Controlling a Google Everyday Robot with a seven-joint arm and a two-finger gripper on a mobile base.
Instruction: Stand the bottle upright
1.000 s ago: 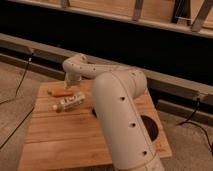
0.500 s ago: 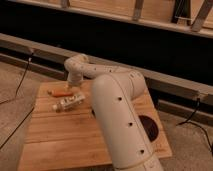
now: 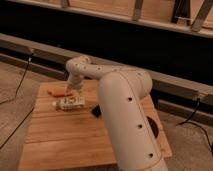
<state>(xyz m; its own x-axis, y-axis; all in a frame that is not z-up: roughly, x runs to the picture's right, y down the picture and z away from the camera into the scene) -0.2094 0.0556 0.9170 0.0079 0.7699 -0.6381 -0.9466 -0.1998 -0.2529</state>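
The bottle (image 3: 70, 103), small and pale with a white label, lies on its side at the left of the wooden table (image 3: 60, 140). My gripper (image 3: 74, 89) hangs at the end of the white arm (image 3: 125, 105), just above and behind the bottle, between it and the thin orange stick (image 3: 60, 93). Its jaws stand open and nothing is held in them. The bulky arm fills the middle of the view and hides much of the table's right half.
A flat black slab (image 3: 95, 111) lies right of the bottle, partly behind the arm. A dark round patch (image 3: 153, 126) shows at the table's right. A grey ledge (image 3: 30, 50) runs behind the table. Cables (image 3: 20, 85) trail over the floor at left.
The arm's wrist has shifted a little to the right and down, closer to the bottle. The bottle has turned a little; the stick and slab lie where they were.
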